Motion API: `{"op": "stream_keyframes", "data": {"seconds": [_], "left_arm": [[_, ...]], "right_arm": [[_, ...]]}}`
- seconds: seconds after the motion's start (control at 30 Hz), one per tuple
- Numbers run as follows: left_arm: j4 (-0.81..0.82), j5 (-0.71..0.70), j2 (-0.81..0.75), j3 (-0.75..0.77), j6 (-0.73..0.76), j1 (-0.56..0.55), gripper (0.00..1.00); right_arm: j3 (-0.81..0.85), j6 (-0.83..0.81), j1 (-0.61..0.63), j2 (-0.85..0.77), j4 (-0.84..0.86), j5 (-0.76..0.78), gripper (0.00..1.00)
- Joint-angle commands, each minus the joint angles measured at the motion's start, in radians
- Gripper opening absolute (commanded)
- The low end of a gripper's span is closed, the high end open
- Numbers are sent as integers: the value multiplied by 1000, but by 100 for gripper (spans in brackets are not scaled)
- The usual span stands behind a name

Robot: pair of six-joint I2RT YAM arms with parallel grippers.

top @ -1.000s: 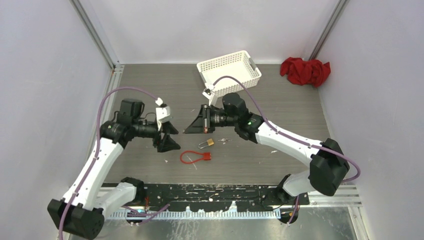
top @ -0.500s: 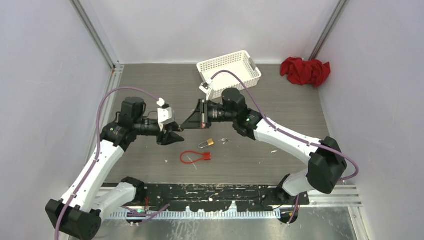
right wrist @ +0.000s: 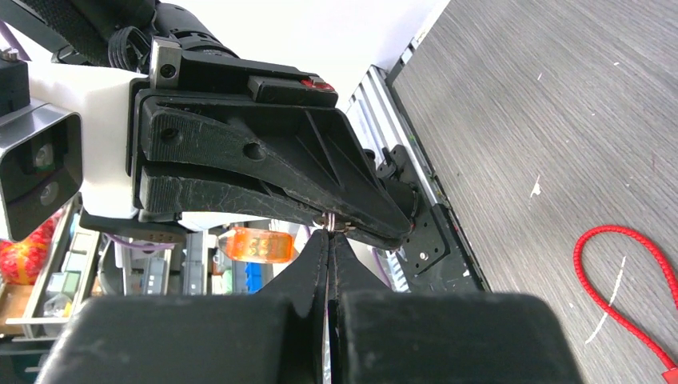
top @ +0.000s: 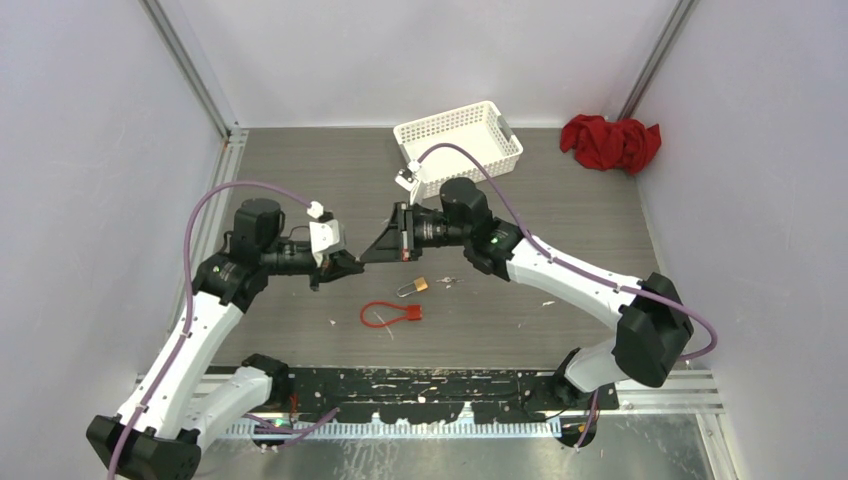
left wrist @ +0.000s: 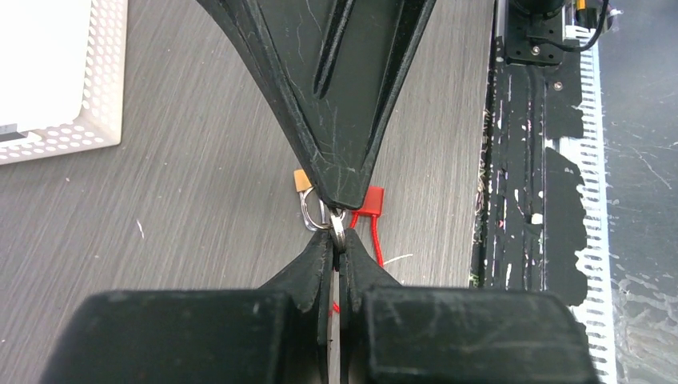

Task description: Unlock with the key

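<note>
Both grippers meet tip to tip above the table. My left gripper [top: 354, 263] [left wrist: 337, 238] is shut on the small silver ring of the key [left wrist: 338, 230]. My right gripper [top: 366, 256] [right wrist: 329, 234] is shut too, pinching the same thin metal key [right wrist: 334, 224] from the other side; its black fingers [left wrist: 344, 120] fill the top of the left wrist view. Most of the key is hidden between the pads. The small padlock [top: 413, 286] [left wrist: 307, 200], brass body and silver shackle, lies on the table just below and right of the tips.
A red cord loop with a tag [top: 388, 314] [right wrist: 632, 272] lies near the padlock. A white perforated basket [top: 460, 137] stands at the back, and a red cloth [top: 610, 142] is in the back right corner. The black base rail [top: 450, 385] runs along the near edge.
My left gripper has closed from wide open and moved slightly up and back to meet the right gripper's tip, closing on the key's ring. The right gripper has shifted slightly left and stayed shut.
</note>
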Motion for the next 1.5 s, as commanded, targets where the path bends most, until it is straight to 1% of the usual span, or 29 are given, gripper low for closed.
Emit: {"op": "stream_keyframes", "data": {"seconds": [0.0,0.1,0.27,0.47,0.53,0.57,0.6,0.7,0.73,0.77,0.83,0.9,0.97,1.03,1.1,1.2,1.27,1.47], "left_arm": [[27,22,-23,6,20,-5,0],[12,25,-19,12,22,-5,0],[-70,43,-14,27,70,-5,0],[-75,40,-45,8,97,-6,4],[-73,28,-45,8,98,-6,0],[-71,19,-44,8,94,-6,0],[-71,14,-42,8,91,-5,0],[-92,23,-33,16,89,-5,0],[-99,31,-27,21,79,-6,0],[-101,39,-21,26,56,-5,0],[-104,63,-2,42,-19,-5,0],[-128,104,29,67,-90,-5,0],[-166,150,59,89,-144,-5,0],[-179,183,84,108,-175,-6,0],[-179,205,96,120,-231,-6,0],[-142,233,100,125,-313,-5,0],[-141,253,105,134,-332,-6,0],[-208,264,117,152,-291,-5,0]], "right_arm": [[40,-47,-3,-33,-33,36,1],[46,-78,-3,-44,-78,62,1],[79,-137,-4,-44,-152,96,1],[82,-144,-5,-35,-163,84,1],[80,-153,-5,-36,-170,80,1],[81,-162,-6,-37,-177,81,5],[82,-177,-5,-40,-188,85,15],[112,-263,-5,-50,-256,127,62],[126,-293,-5,-53,-290,143,72],[138,-326,-5,-53,-312,159,78],[145,-389,-4,-63,-316,174,82],[124,-426,-4,-86,-270,168,83],[90,-441,-3,-110,-203,124,82],[64,-442,2,-125,-146,83,79],[66,-457,18,-124,-140,68,75],[92,-483,40,-97,-170,40,67],[107,-504,57,-79,-195,35,61],[126,-515,83,-56,-212,56,43]]}}
